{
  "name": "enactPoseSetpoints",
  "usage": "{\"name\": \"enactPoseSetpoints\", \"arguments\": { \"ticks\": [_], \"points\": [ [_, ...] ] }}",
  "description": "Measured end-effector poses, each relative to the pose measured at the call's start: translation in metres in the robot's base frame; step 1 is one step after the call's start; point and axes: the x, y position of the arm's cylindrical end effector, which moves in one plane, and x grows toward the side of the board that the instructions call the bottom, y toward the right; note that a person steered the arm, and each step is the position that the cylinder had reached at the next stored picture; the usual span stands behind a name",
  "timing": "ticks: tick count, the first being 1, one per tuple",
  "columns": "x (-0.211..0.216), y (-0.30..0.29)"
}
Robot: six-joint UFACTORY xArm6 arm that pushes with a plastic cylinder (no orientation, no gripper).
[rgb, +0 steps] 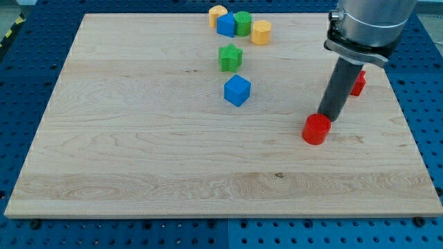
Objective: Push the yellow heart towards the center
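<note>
Two yellow blocks lie at the view's top in a cluster. The one at the cluster's left (217, 14) has a rounded, heart-like shape and touches a blue block (225, 25). The other yellow block (261, 32), at the cluster's right, looks like a hexagon. A green round block (243, 23) sits between them. My tip (324, 116) is far to the lower right of the cluster. It stands right against the far side of a red cylinder (316, 128).
A green star (230, 57) and a blue cube (237, 90) lie below the cluster, near the board's middle. A second red block (358, 83) shows partly behind the rod at the right. The wooden board (138, 152) lies on a blue perforated table.
</note>
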Motion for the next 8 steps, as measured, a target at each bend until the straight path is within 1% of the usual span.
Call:
{"name": "enactPoseSetpoints", "arguments": {
  "ticks": [1,2,3,4,5,6,7,8],
  "points": [
    [-0.008,0.02],
    [-0.03,0.019],
    [-0.057,-0.002],
    [-0.074,-0.016],
    [-0.105,-0.016],
    [-0.133,0.003],
    [-0.162,0.005],
    [-0.206,-0.003]
  ]
}}
